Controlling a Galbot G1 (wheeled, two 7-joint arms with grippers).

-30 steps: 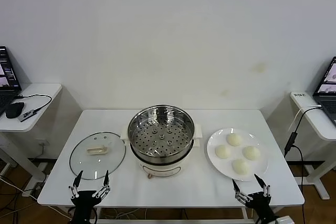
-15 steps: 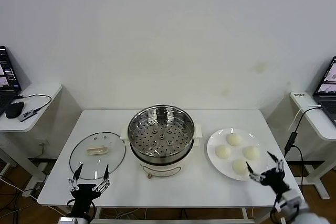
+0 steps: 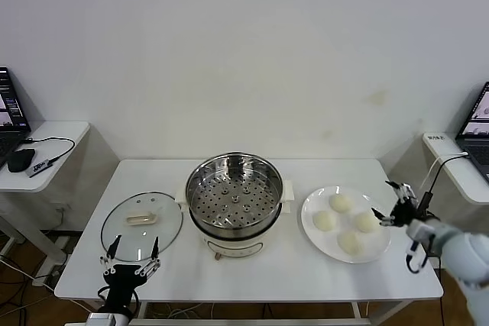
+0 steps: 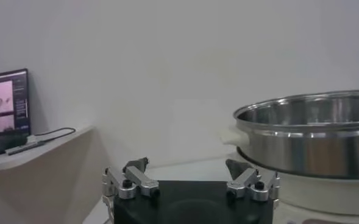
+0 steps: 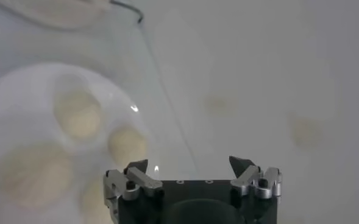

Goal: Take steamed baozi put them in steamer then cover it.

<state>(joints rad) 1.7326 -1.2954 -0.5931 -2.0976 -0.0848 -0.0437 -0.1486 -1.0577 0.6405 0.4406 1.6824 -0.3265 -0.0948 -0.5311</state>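
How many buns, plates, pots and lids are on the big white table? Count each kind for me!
Small round cream-white dough buns: 4
Flat round white plate: 1
Shiny round stainless-steel steamer pot: 1
Round clear glass lid with a cream handle: 1
Total: 7

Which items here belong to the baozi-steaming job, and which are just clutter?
Job:
- four steamed baozi on the white plate
- steamer, uncovered
- glass cover, flat on the table
- right gripper, open, by the plate's edge
- left gripper, open, waiting near the cover

Lying about:
- laptops on both side desks
- mouse
- cables
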